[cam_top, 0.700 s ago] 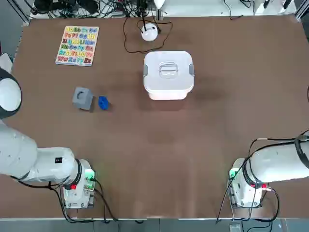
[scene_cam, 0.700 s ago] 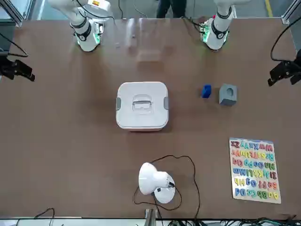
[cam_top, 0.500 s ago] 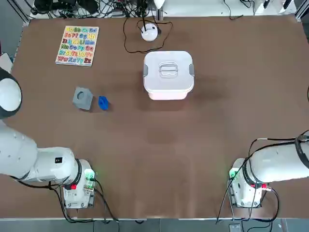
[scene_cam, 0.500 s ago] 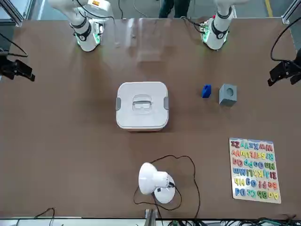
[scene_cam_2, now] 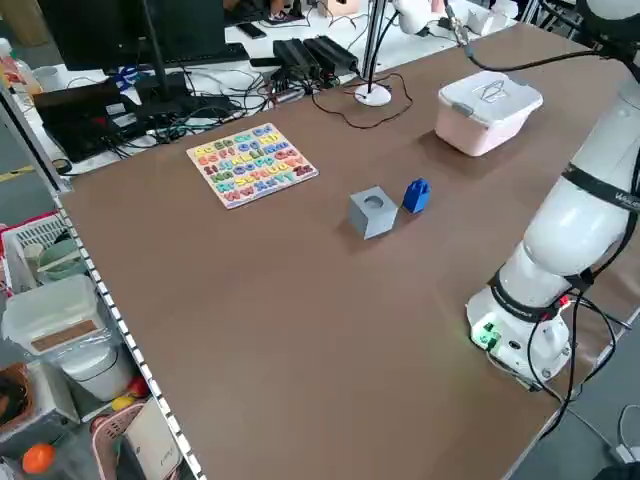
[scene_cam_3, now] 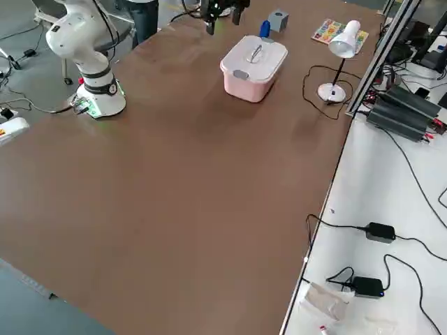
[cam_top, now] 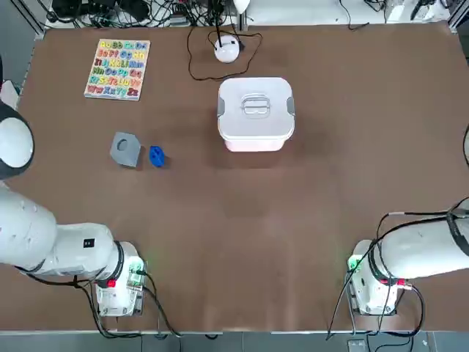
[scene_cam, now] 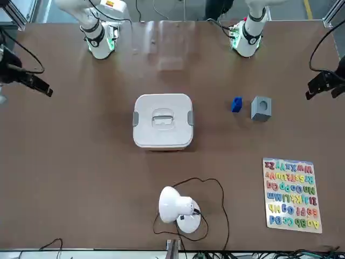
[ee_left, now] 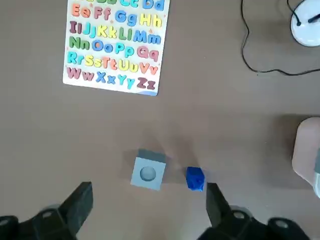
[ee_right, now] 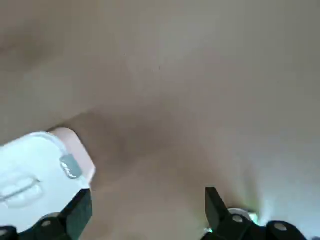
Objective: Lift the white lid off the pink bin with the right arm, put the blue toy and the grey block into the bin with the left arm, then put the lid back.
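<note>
The white lid (cam_top: 256,106) sits closed on the pink bin (cam_top: 253,144) at the middle of the table's far half. Left of it lie the grey block (cam_top: 125,149) and the blue toy (cam_top: 156,155), side by side and a little apart. My left gripper (ee_left: 148,192) hangs high above those two, open and empty; the grey block (ee_left: 148,171) and blue toy (ee_left: 195,178) show between its fingers. My right gripper (ee_right: 148,192) is also open and empty, high over bare table, with the lid (ee_right: 27,172) off to one side. In the front view it shows on the left.
An alphabet puzzle board (cam_top: 117,68) lies at the far left. A small white lamp (cam_top: 227,48) with a black cable stands just behind the bin. The arm bases (cam_top: 117,282) (cam_top: 374,282) stand at the near edge.
In the front view the right gripper has shifted slightly inward over the table. Lid, bin, block and toy have not moved.
</note>
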You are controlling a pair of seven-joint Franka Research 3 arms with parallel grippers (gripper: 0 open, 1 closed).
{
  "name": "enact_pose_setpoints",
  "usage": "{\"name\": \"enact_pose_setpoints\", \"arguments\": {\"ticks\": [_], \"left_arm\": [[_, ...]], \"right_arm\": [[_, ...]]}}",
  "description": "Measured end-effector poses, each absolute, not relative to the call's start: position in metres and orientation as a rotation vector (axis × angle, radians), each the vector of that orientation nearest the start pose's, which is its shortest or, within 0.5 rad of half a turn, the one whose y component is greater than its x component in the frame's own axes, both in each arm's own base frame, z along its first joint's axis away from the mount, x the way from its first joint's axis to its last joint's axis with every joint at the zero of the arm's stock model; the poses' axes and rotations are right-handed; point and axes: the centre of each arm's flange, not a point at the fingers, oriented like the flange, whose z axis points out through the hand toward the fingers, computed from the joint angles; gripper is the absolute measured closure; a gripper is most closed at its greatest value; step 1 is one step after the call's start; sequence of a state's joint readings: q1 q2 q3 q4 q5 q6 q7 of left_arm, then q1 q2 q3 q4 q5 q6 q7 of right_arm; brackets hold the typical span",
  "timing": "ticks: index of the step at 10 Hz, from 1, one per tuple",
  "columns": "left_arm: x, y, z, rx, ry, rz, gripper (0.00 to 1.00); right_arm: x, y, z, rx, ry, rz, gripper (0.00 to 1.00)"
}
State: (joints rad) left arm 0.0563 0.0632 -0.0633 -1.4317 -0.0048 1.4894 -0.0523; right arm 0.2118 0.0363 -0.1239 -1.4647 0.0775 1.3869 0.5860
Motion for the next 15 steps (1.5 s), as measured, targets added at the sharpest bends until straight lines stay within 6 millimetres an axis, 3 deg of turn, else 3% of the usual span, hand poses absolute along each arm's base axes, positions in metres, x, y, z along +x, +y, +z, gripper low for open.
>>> {"name": "enact_pose_setpoints", "arguments": {"ticks": [2,5,8,10,13,15], "left_arm": [[0.574,-0.006,0.623,-3.15,-0.066,0.032,0.0],[0.579,-0.046,0.573,-3.149,-0.071,0.101,0.0],[0.569,-0.065,0.509,-3.144,-0.034,0.123,0.0],[0.535,-0.085,0.454,-3.13,0.025,0.114,0.0],[0.47,-0.112,0.371,-3.089,0.117,0.183,0.0],[0.449,-0.116,0.329,-3.086,0.104,0.185,0.0]], "right_arm": [[0.548,0.118,0.623,-2.875,1.098,0.226,0.0],[0.574,0.164,0.568,-2.535,1.631,0.297,0.0],[0.569,0.238,0.527,-2.414,1.852,0.298,0.0],[0.564,0.273,0.511,-2.332,1.976,0.291,0.0],[0.549,0.336,0.467,-2.279,2.129,0.24,0.0],[0.534,0.376,0.439,-2.295,2.164,0.21,0.0]]}}
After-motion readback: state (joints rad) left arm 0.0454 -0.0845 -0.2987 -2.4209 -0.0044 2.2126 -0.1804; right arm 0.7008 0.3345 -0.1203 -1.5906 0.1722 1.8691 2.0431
